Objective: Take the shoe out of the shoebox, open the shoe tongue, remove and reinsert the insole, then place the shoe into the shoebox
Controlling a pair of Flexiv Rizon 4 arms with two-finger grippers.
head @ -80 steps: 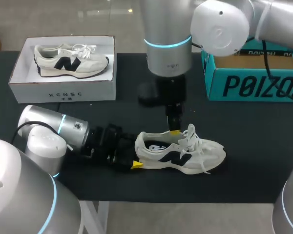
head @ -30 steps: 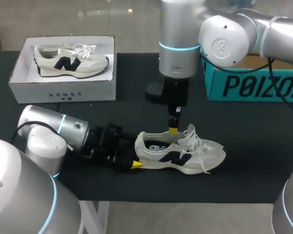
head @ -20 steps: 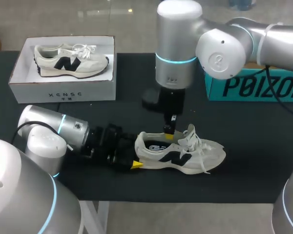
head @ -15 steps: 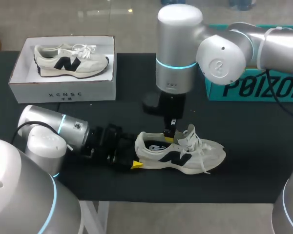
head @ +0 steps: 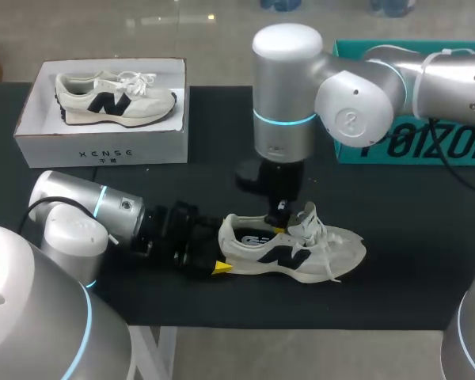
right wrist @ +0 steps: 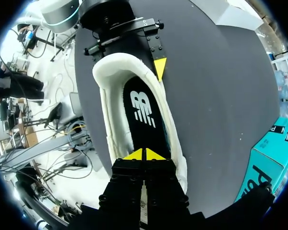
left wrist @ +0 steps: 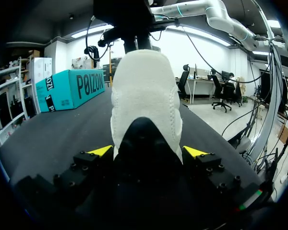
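The shoe [head: 293, 249] stands upright near the front edge of the black tabletop [head: 222, 170], its long axis along that edge, heel to the left and toe to the right. At the far left rear sits the white shoebox [head: 103, 149], small lettering on its front wall and a second shoe [head: 115, 96] inside. In front of it, the left pincer [left wrist: 148, 151] lies low on the tabletop and clamps the heel, a yellow tip against each side. Inside the shoe lies the black insole [right wrist: 144, 115] with a white logo. The right pincer [right wrist: 144, 154] comes straight down into the shoe's mouth beside the tongue, tips pressed together above the insole; whether they pinch anything cannot be told. At the far right rear stands a teal box [head: 412, 138] with large dark print. Bare tabletop lies between the shoe and both boxes, and beyond the toe.
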